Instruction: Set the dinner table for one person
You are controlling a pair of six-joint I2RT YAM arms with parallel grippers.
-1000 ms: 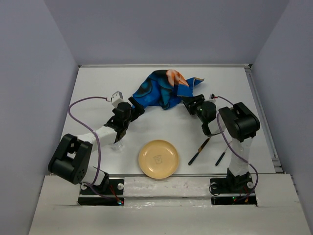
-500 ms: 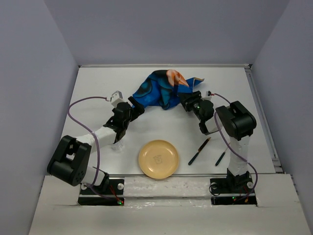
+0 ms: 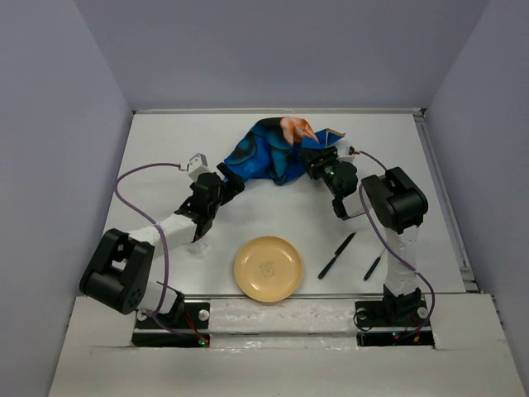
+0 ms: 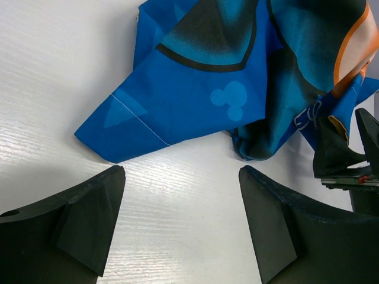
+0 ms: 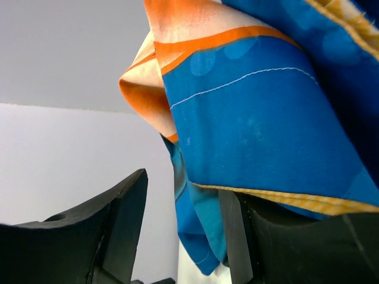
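Observation:
The white dinner table carries a crumpled blue cartoon-mouse placemat at the back middle. A yellow plate lies at the near edge, with two dark-handled utensils to its right. My left gripper is open and empty, low over the table just short of the placemat's left corner. My right gripper is open at the placemat's right edge. In the right wrist view, the blue and orange cloth hangs between the jaws and drapes over the right finger.
A clear glass seems to stand beside my left forearm. Metal edge strips run along the table's far side and right side. Grey walls close in the back and both sides. The right gripper shows in the left wrist view.
My right gripper has moved away from the utensils, up and left to the placemat's right corner, which has lifted slightly. The left arm has not moved.

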